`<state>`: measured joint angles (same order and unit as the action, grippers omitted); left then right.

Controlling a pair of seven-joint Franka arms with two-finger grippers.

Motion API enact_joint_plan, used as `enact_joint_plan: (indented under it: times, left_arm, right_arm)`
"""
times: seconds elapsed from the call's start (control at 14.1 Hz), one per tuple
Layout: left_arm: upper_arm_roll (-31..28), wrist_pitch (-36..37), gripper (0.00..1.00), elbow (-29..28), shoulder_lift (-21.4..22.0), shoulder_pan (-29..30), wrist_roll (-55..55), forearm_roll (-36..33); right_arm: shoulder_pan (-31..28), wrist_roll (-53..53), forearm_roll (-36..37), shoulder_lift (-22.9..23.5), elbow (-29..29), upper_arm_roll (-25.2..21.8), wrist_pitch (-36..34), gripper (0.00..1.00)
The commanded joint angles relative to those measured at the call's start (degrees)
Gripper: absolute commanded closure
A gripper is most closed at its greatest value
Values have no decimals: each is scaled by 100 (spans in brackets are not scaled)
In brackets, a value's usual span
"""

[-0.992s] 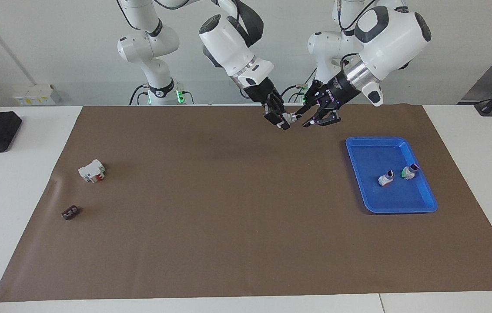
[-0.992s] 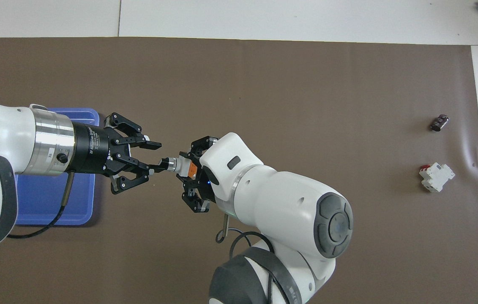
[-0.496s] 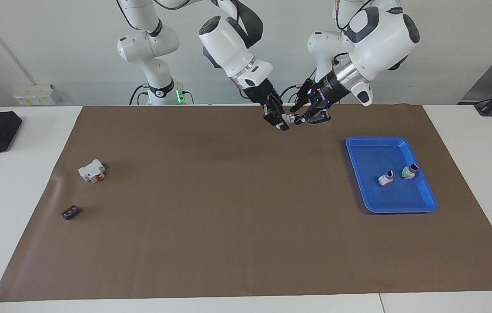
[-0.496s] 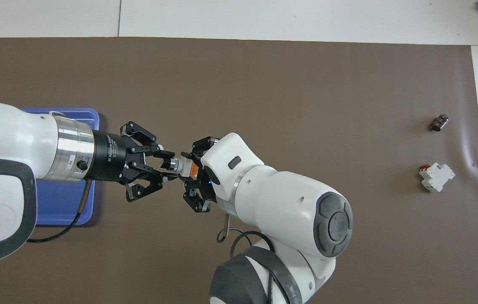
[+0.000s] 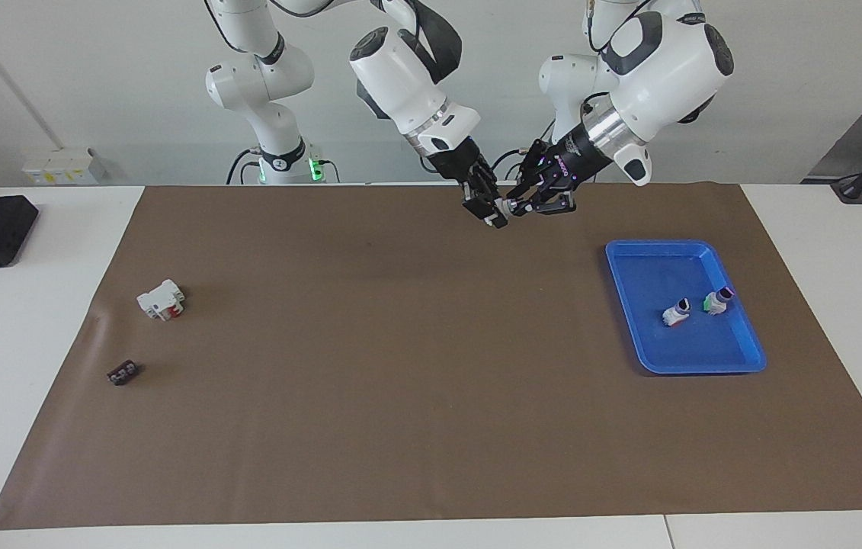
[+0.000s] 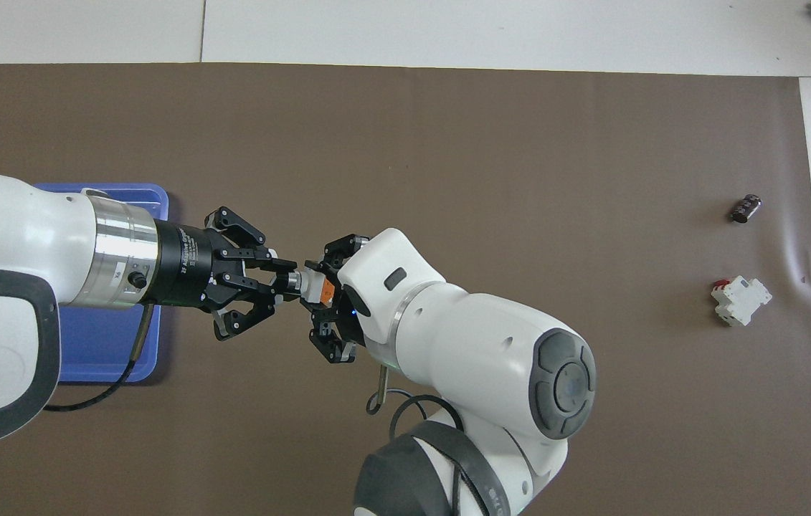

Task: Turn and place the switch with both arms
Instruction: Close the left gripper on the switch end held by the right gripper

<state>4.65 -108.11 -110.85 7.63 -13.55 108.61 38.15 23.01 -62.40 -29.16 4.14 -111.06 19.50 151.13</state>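
- Switch [image 6: 312,287] is in mid-air over the brown mat [image 5: 400,381], upper centre of the facing view, centre-left of the overhead view.
- Right gripper [image 6: 325,309] is clenched on the switch's white-and-orange body.
- Left gripper [image 6: 283,281] comes in slanting steeply down from the left of the overhead view; its fingertips sit on either side of the switch's round knob. Cannot tell whether they press on it.
- Blue tray [image 5: 735,358] at right of the facing view holds two small switches [image 5: 677,313], one with a green part [image 5: 717,300].
- White block with red part [image 5: 161,300] and a small dark part [image 5: 123,373] lie at left of the facing view.
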Motion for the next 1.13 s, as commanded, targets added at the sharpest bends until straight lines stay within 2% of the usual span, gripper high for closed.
enact_joint_plan:
  times: [0.0, 1.06]
  left_arm:
    - [-51, 273, 66, 19, 107, 106, 90, 70]
    - [-60, 370, 68, 72, 98, 142, 81, 78]
  right_arm:
    - [-7, 167, 95, -10, -3, 1, 128, 100]
    - [-7, 167, 95, -10, -3, 1, 128, 100]
